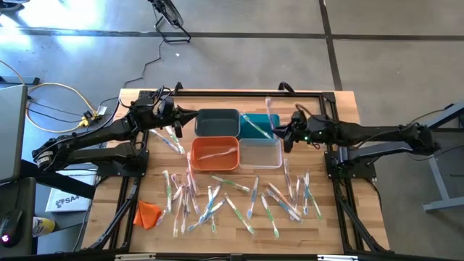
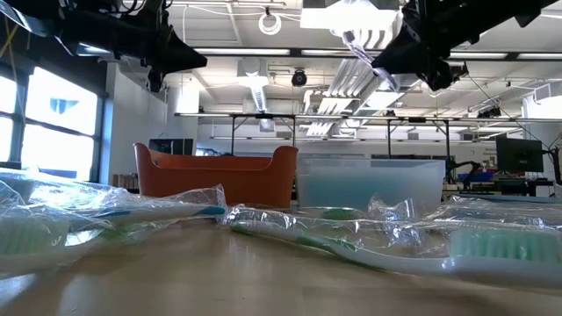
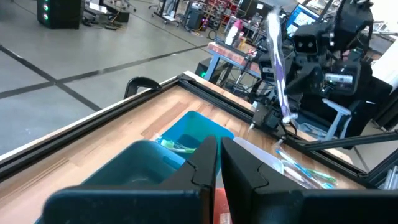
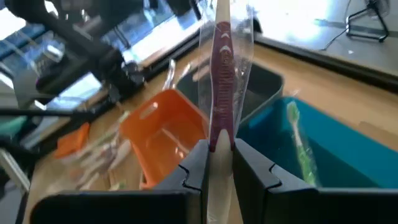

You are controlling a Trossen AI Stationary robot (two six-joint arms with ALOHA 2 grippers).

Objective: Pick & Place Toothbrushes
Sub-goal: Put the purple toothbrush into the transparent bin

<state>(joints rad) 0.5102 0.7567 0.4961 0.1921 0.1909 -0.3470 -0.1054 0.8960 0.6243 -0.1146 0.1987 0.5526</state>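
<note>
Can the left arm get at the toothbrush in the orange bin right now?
Probably yes: the left gripper is empty, fingers shut, high up, left of the dark grey bin, nothing covering that toothbrush. It must open first.

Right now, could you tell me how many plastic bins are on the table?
4, in a two-by-two block: dark grey bin far left, teal bin far right, orange bin near left, clear bin near right. None seems hidden.

Orange cloth lump (image 1: pixel 147 213) on wooden table (image 1: pixel 341 109), near front-left corner.
</note>
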